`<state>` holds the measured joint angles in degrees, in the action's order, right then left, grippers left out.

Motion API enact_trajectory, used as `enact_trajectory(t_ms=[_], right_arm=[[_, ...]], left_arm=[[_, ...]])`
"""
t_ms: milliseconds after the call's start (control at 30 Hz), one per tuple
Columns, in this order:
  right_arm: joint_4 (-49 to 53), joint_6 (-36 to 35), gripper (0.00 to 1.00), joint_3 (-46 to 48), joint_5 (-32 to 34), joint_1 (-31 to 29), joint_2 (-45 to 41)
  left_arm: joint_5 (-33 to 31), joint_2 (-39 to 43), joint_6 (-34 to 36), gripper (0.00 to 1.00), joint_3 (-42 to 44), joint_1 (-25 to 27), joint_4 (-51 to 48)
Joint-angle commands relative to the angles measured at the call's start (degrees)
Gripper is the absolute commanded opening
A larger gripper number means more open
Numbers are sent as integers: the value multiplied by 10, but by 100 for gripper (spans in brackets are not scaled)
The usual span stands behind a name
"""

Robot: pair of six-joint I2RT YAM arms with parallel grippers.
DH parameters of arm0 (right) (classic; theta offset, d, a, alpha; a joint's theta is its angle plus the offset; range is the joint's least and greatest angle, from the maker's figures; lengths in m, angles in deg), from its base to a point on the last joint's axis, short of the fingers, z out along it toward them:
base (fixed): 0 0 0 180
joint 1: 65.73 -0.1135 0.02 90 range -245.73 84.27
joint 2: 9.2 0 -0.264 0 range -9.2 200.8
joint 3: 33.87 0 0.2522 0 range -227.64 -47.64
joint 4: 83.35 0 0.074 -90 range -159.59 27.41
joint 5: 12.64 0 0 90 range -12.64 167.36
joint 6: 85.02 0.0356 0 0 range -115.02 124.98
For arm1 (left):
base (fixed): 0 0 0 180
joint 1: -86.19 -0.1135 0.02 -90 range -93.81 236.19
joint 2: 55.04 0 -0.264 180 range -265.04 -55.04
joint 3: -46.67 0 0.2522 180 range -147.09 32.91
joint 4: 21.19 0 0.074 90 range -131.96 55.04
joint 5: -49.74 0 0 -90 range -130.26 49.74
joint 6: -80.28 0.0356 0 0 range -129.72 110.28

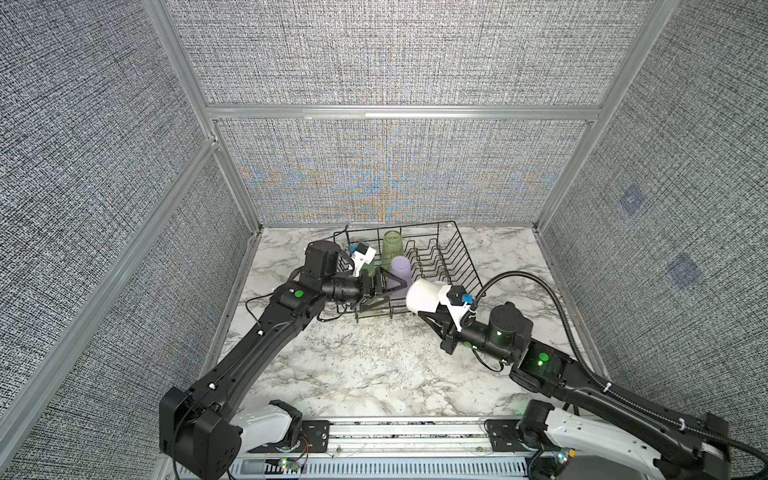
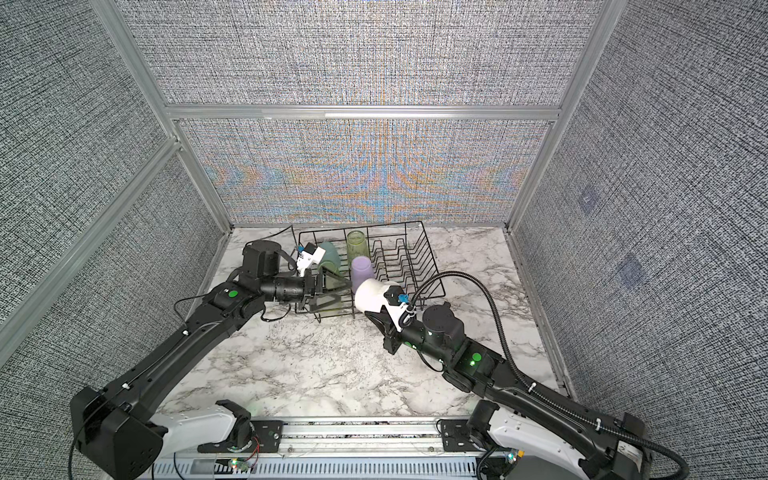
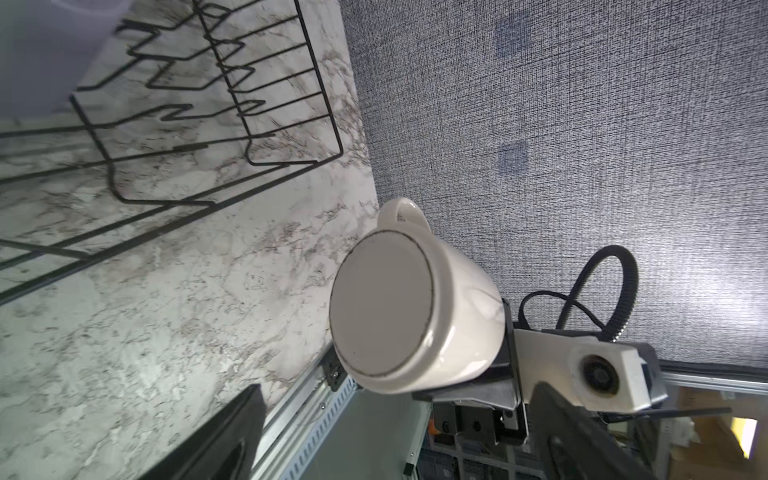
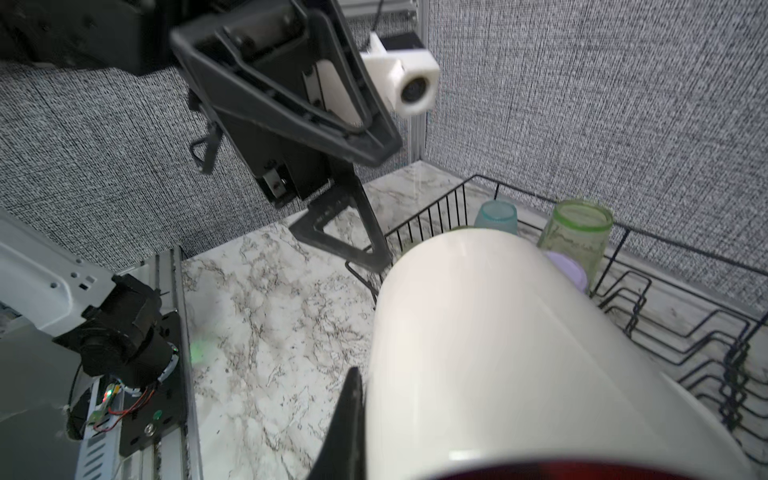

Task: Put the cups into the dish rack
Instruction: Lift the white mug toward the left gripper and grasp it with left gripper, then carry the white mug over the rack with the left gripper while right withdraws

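Note:
The black wire dish rack (image 1: 465, 266) (image 2: 428, 270) stands at the back of the table. Upside down in it are a tall clear green cup (image 1: 392, 245) (image 4: 575, 232), a lilac cup (image 1: 401, 268) (image 2: 361, 268) and a light blue cup (image 2: 330, 251) (image 4: 496, 214). My left gripper (image 1: 384, 291) (image 4: 382, 203) is open at the rack's near left corner, beside the lilac cup. My right gripper (image 1: 438, 313) is shut on the rim of a white cup (image 1: 424, 295) (image 3: 415, 307) (image 4: 519, 353), red inside. It holds that cup on its side over the rack's near edge.
Marble tabletop (image 1: 374, 365) enclosed by grey fabric walls (image 1: 395, 62) on three sides. An aluminium rail (image 1: 395, 430) runs along the front edge between the arm bases. The right arm's black cable hose (image 1: 540, 286) arcs past the rack's right corner.

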<state>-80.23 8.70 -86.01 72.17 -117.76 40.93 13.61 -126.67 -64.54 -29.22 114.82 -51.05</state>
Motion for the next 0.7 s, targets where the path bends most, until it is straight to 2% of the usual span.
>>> enact_trajectory(t_ms=[0, 200, 333, 400, 500, 667], right_arm=[[-141, -31, 0, 12, -16, -1, 17], [-229, -42, 0, 35, -11, -2, 42], [-294, -60, 0, 48, -13, -3, 65], [-316, -69, 0, 53, -17, -4, 74], [-353, -84, 0, 64, -16, -4, 93], [-355, -77, 0, 74, -8, -4, 108]], left_arm=[[61, -18, -90, 100, 13, 5, 108], [85, -63, -113, 100, 0, 17, 121], [98, -78, -157, 100, 1, 33, 199], [99, -90, -166, 99, -6, 38, 207], [117, -111, -170, 95, -22, 40, 203], [121, -116, -191, 87, -28, 40, 241]])
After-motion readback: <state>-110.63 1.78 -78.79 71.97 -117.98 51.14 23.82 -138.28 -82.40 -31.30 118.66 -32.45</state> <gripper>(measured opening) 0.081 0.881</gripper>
